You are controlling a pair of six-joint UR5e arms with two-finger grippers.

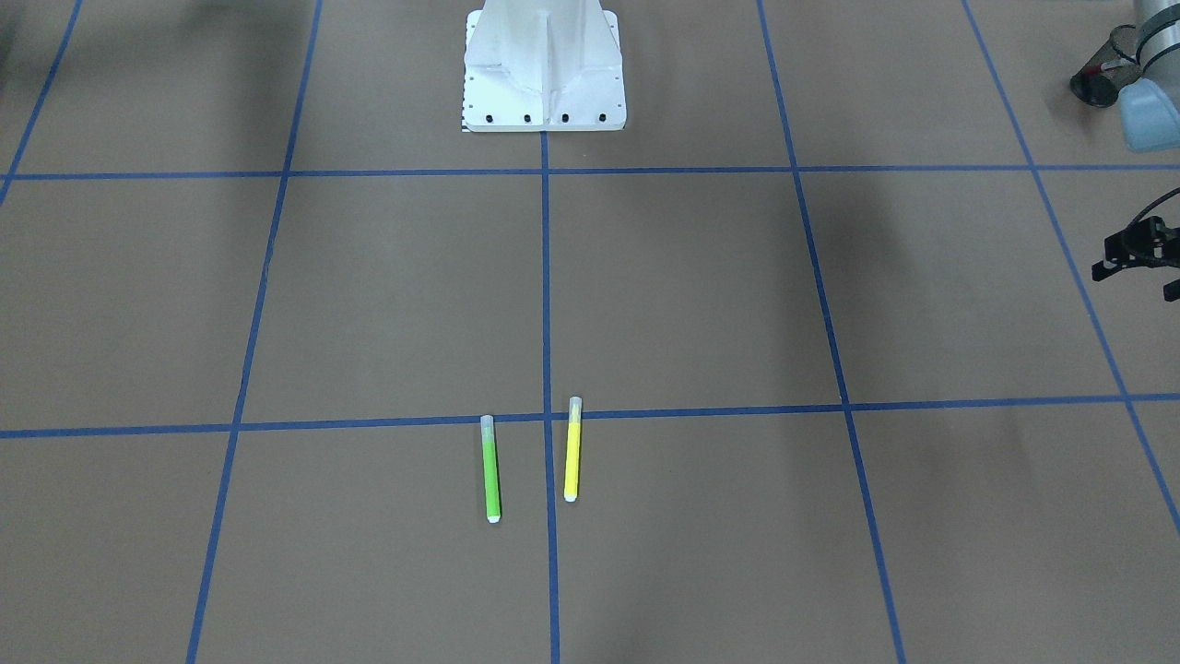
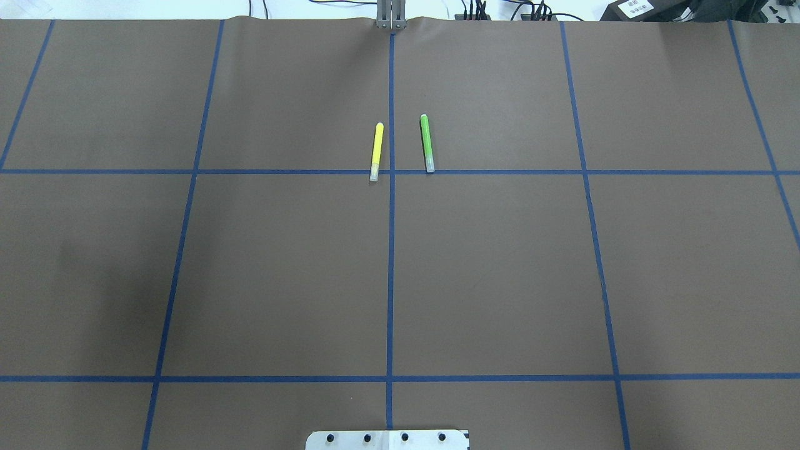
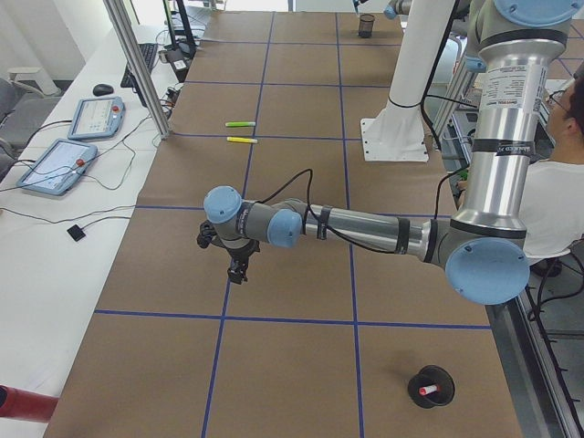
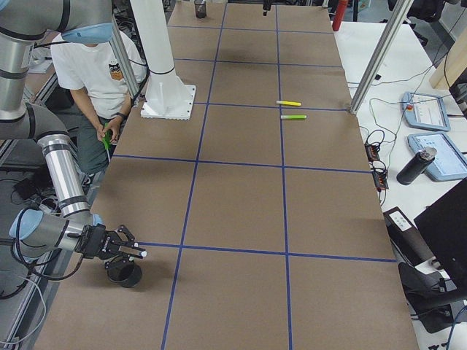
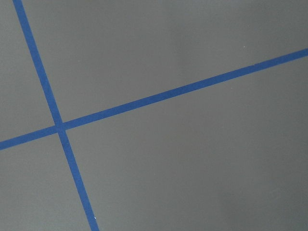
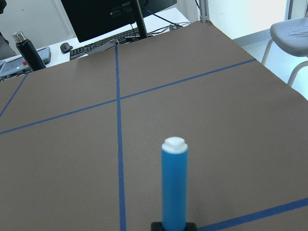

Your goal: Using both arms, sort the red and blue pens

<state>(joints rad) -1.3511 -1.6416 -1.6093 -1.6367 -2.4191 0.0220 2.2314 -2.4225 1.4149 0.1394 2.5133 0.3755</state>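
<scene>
The blue pen [image 6: 174, 185] stands up in the middle of the right wrist view, white tip on top, with my right gripper [image 4: 125, 249] shut on it. In the exterior right view that gripper hovers just above a black cup [image 4: 122, 272] near the table's robot-side edge, and the pen's white tip [image 4: 143, 254] pokes out. The red pen [image 3: 426, 391] stands inside another black cup [image 3: 432, 384] near the robot-side edge by my left arm. My left gripper [image 1: 1136, 281] hangs over bare table, fingers apart and empty; the left wrist view holds only brown mat and blue tape.
A green pen [image 2: 427, 142] and a yellow pen [image 2: 376, 152] lie side by side at the far middle of the table. The white pedestal base [image 1: 544, 69] stands at the robot's side. A person [image 4: 102, 69] sits beside the robot. Tablets and cables lie on the far bench.
</scene>
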